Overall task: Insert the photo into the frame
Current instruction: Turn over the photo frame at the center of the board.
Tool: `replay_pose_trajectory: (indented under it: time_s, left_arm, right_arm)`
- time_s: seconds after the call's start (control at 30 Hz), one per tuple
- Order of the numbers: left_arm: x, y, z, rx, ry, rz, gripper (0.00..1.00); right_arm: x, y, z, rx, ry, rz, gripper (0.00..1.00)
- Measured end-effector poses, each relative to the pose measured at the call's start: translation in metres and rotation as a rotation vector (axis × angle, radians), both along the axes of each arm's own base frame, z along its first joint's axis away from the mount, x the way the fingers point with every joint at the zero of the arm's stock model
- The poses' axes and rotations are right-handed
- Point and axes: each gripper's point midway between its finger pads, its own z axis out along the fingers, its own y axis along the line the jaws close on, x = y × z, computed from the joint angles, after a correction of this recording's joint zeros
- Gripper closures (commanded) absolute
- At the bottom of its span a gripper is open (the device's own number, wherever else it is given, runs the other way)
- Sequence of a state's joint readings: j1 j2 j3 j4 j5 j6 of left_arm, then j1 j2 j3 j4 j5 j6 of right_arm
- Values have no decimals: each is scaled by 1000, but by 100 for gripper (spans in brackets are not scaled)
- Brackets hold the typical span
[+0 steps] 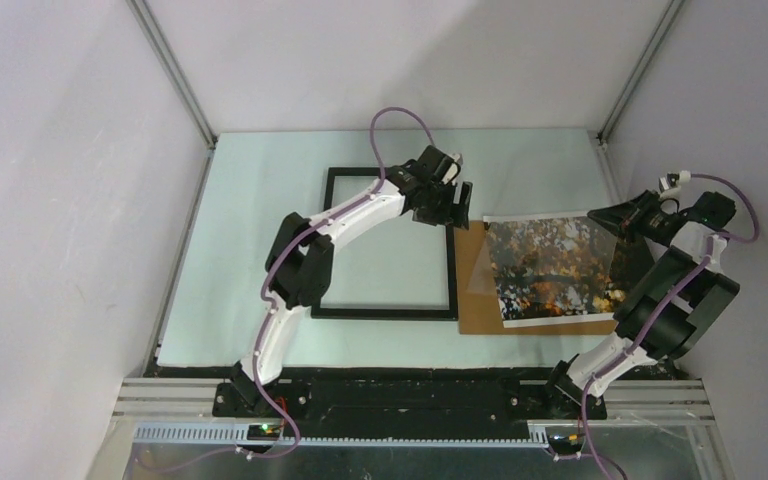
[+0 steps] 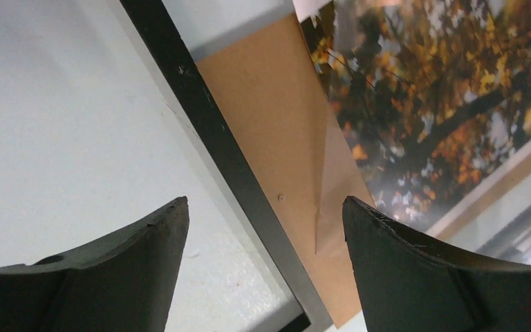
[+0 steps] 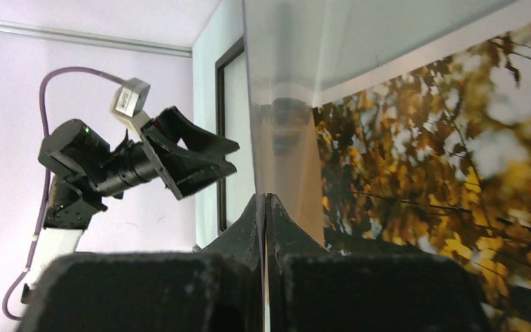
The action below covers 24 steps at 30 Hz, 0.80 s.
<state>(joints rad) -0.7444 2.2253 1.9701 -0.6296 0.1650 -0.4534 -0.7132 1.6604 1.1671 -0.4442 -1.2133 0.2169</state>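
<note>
— What does the overhead view give that the wrist views don't?
— The layout. The frame (image 1: 390, 313) lies flat at the centre of the bench (image 1: 260, 200), with the left jaws over its upper right corner. The photo (image 1: 550, 265) sits right of centre on a brown backing board (image 1: 475, 300).
— And the left wrist view?
— The left jaws are wide apart, holding nothing, with the frame's black bar between them.
— And the right?
— The right jaws are pressed together, raised above the photo's right edge.

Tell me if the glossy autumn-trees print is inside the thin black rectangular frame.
Out. The glossy autumn-trees print lies over a plain brown backing board, beside the thin black frame, whose opening shows only pale table.
</note>
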Motion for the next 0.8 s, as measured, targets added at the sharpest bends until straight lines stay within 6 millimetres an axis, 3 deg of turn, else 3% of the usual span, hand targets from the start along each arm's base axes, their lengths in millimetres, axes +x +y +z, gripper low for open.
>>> replay_pose_trajectory:
  time_s: [0.27,0.5,0.8]
  left_arm:
    - [15,0,-40,83,5,56,25]
    - [9,2,-76,158,36,61,32]
    - [5,-7,-79,177,12,54,49]
  right_arm:
    - [-18,-14,-28,-23,43,33,100]
    - [-27,-12,-44,-15,70,56,100]
    - [-28,-13,-50,-21,70,68,100]
